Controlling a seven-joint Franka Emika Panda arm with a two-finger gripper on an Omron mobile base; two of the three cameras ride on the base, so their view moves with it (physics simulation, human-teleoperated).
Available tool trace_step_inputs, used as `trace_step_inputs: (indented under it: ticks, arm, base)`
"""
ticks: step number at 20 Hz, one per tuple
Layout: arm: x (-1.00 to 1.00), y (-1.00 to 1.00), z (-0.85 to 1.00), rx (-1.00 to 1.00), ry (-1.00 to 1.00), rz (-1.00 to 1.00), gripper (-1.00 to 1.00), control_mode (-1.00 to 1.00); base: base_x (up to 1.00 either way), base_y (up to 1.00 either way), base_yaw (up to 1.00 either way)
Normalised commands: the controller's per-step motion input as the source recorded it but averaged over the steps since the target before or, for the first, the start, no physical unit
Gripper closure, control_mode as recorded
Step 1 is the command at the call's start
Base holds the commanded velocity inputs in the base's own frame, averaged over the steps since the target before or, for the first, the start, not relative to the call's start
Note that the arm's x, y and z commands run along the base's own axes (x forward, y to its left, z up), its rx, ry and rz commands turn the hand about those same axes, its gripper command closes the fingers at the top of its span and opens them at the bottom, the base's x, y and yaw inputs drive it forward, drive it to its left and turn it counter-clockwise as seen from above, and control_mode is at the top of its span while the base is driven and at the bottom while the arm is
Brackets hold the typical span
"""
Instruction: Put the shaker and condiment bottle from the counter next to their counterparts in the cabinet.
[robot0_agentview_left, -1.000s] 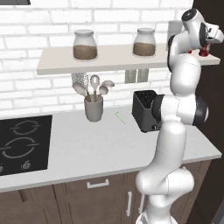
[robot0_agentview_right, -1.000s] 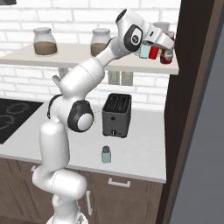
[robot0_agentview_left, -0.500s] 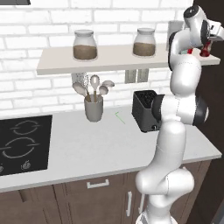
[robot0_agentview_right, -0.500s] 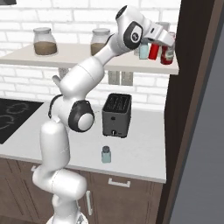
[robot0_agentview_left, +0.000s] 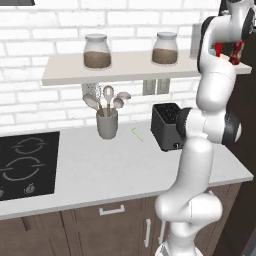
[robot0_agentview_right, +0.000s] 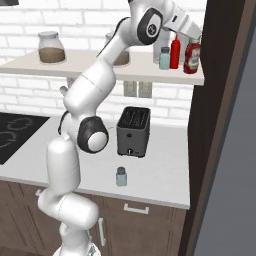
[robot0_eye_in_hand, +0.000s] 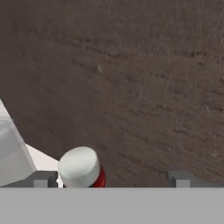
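The dark red condiment bottle (robot0_agentview_right: 192, 56) stands on the beige cabinet shelf (robot0_agentview_right: 100, 70) at its right end, by the dark brown panel (robot0_agentview_right: 220, 100). Just left of it are the bright red squeeze bottle (robot0_agentview_right: 175, 52) and its pale shaker twin (robot0_agentview_right: 164, 58). My gripper (robot0_agentview_right: 194, 37) hovers just above the condiment bottle, open and holding nothing. In the hand view the bottle's whitish cap (robot0_eye_in_hand: 78, 166) sits low, close to the left fingertip (robot0_eye_in_hand: 41, 179), with my gripper (robot0_eye_in_hand: 111, 180) spread wide. The other shaker (robot0_agentview_right: 120, 176) stands on the counter (robot0_agentview_right: 160, 175) near its front edge.
A black toaster (robot0_agentview_right: 133, 131) sits on the counter behind the shaker. Two glass jars (robot0_agentview_left: 97, 51) (robot0_agentview_left: 164, 48) stand on the shelf. A utensil holder (robot0_agentview_left: 107, 122) stands by the wall, and the black cooktop (robot0_agentview_left: 25, 165) lies at the left.
The hand carried the condiment bottle slightly right along the shelf, let go of it, and rose above its cap. The bottle stays standing on the shelf.
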Motion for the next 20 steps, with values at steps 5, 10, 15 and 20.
trace_step_inputs:
  ticks: [5, 10, 15, 20]
  arm:
    - [-1.0, 0.62, -0.07, 0.02, -0.3, 0.08, -1.0, -1.0]
    - [-1.0, 0.84, -0.9, -0.02, -0.32, 0.06, -1.0, -1.0]
    - [-1.0, 0.95, -1.0, -0.04, -0.43, 0.09, -1.0, -1.0]
    - [-1.0, 0.89, -1.0, -0.03, -0.46, 0.11, -1.0, -1.0]
  base:
    - [0.0, 0.0, 0.0]
    - [0.0, 0.0, 0.0]
    - [0.0, 0.0, 0.0]
    - [0.0, 0.0, 0.0]
